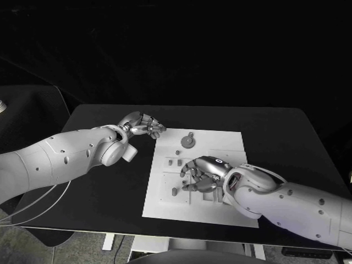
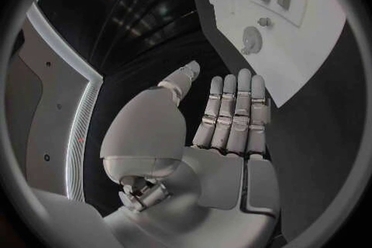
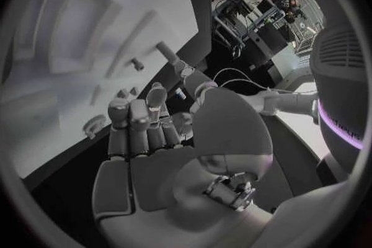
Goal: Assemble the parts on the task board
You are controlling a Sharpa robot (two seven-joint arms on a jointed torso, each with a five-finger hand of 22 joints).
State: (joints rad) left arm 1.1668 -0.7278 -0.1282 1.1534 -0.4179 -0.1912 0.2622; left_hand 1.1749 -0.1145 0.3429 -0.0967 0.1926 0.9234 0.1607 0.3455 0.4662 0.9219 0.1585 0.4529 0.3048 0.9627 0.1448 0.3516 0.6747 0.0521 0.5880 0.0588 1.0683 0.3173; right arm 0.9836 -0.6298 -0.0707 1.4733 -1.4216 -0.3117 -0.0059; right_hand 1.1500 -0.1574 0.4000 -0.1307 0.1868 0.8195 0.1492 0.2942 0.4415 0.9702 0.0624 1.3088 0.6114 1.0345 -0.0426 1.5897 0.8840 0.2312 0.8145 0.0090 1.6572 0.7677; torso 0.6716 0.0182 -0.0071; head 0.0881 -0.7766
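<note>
Here, the left hand (image 1: 142,126) hovers over the black surface (image 1: 104,198) just beside the upper left corner of the task board (image 1: 224,140), fingers close together and partly curled, holding nothing. On the white board, a round grey part (image 1: 190,141) lies near the top edge and smaller parts (image 1: 176,161) sit toward its middle. The right hand (image 1: 201,174) is well above the board's centre, fingers partly curled over the pieces; whether it pinches one cannot be told. The right hand is moving fast, not yet seating a part, which calls for a slow, square descent and light pressure. The right hand's own fingers hide the pieces beneath, and the board's recesses stay hard to read.
</note>
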